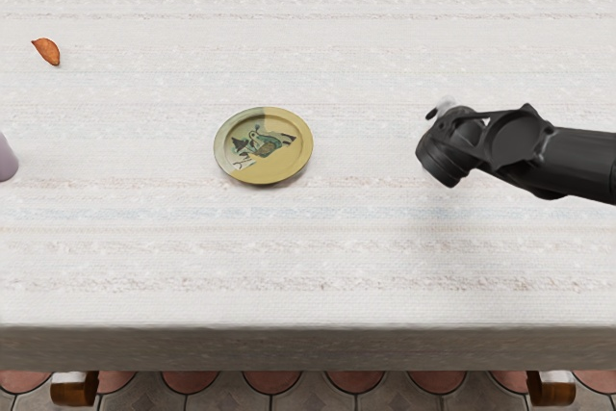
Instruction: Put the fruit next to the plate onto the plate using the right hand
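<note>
A round yellow-green plate [263, 145] with a dark pattern lies flat at the middle of the table, with nothing on it. My right arm comes in from the right edge. Its dark right hand [446, 141] hovers well to the right of the plate. A small pale shape [445, 108] shows just at the top of the hand; I cannot tell whether it is a fruit or part of the hand. A small orange, leaf-shaped piece [46, 51] lies far off at the back left. No fruit shows right beside the plate.
A pale purple object [6, 157] is cut off by the left edge. The table [318, 257] has a light cloth-like top, and its front edge runs across the bottom of the view.
</note>
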